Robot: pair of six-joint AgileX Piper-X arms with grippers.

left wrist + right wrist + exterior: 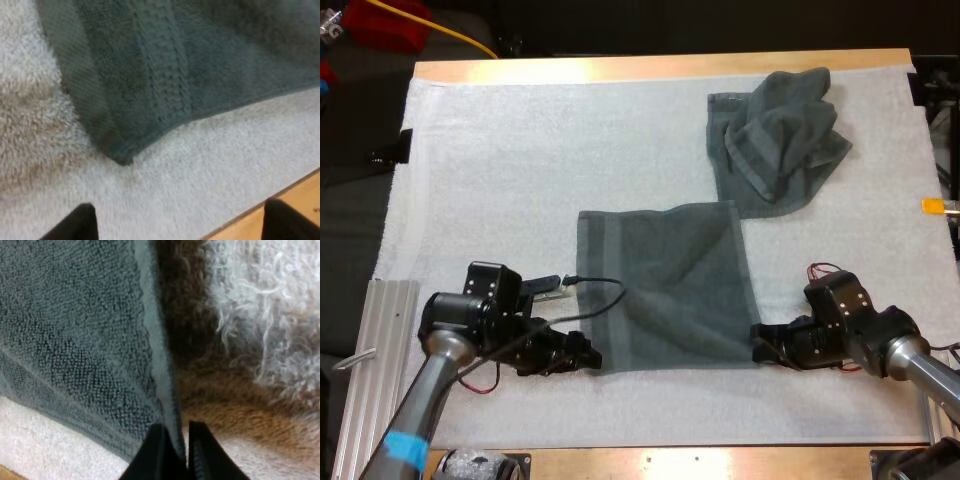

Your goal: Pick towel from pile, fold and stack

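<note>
Because the spread towel point(665, 285) lies flat in the middle of the mat point(520, 170), its two near corners are the natural places to take hold. It looks like soft, light, limp terry cloth, so it will likely sag and drape from whatever points are pinched. Its woven hem should give the fingers a firmer, less slippery line to grip than the open pile. The right gripper point(760, 345) sits at the near right corner, and the right wrist view shows it clamped on the hem there. The left gripper point(582, 352) sits just beside the near left corner. In the left wrist view its fingers point(75, 225) stand wide apart and hold nothing, with the corner just ahead of them. A crumpled towel point(775, 140) lies at the far right of the mat, its near edge meeting the spread towel's far right corner.
</note>
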